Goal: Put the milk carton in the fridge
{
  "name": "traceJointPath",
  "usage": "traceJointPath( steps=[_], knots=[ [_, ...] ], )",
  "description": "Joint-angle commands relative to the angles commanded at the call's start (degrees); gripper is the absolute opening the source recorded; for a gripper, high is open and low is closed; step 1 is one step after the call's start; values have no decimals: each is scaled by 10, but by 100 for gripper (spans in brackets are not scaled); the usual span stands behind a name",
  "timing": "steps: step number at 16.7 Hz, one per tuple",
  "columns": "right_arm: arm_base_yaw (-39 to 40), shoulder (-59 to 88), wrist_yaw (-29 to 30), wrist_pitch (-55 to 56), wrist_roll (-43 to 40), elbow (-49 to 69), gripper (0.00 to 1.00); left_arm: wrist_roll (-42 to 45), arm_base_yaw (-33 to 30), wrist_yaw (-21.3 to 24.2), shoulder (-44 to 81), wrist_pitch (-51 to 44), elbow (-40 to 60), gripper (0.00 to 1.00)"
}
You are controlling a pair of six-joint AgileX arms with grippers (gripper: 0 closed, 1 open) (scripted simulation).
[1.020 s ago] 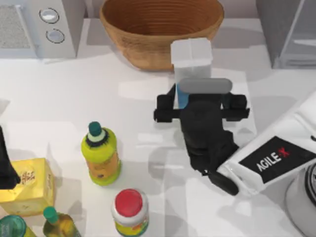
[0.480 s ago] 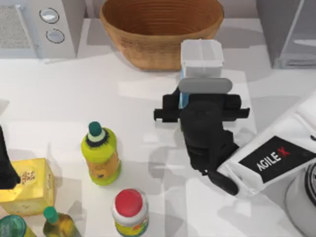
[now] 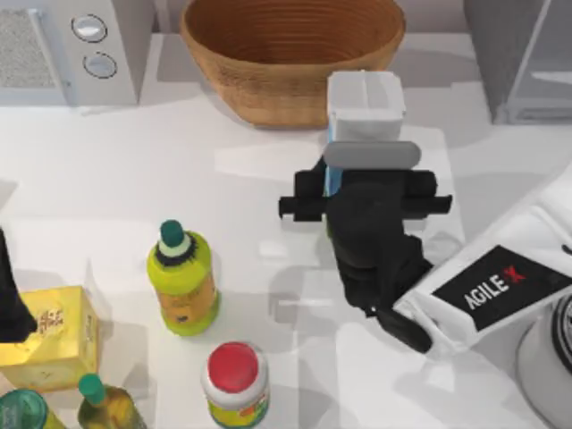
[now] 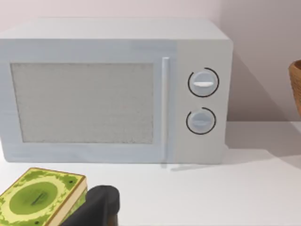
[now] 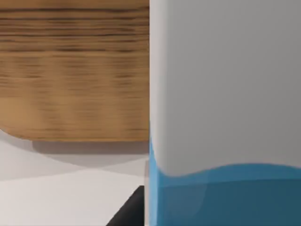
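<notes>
The milk carton (image 3: 365, 105) stands upright just in front of the wicker bowl, its white folded top facing the top view and a strip of its blue side showing below. My right gripper (image 3: 357, 183) is shut on the carton's body from the near side. In the right wrist view the milk carton (image 5: 225, 117) is very close, white above and blue below, with a dark fingertip (image 5: 130, 209) beside it. The grey fridge (image 3: 490, 49) stands at the back right corner. My left arm (image 3: 7, 295) is parked at the left edge.
A wicker bowl (image 3: 290, 45) sits at the back centre and a white microwave (image 3: 63, 49) at the back left. At the front left stand a yellow-green bottle (image 3: 183, 281), a red-capped jar (image 3: 234, 384), a yellow box (image 3: 49, 340) and another bottle (image 3: 103, 404).
The right gripper closed and the milk carton shifted a little to the right between the earliest frame and half a second ago. Since then nothing has visibly moved.
</notes>
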Motion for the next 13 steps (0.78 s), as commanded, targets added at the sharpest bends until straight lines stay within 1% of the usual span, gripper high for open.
traceJointPath(
  steps=[4, 6, 8, 13],
  knots=[
    [1, -2, 0, -2, 1, 0, 0, 0, 0, 0, 0, 0, 0, 100],
    [1, -17, 0, -21, 0, 6, 0, 0, 0, 0, 0, 0, 0, 100],
    [1, -46, 0, -62, 0, 18, 0, 0, 0, 0, 0, 0, 0, 100],
    [1, -151, -2, -225, 0, 63, 0, 0, 0, 0, 0, 0, 0, 100]
  ],
)
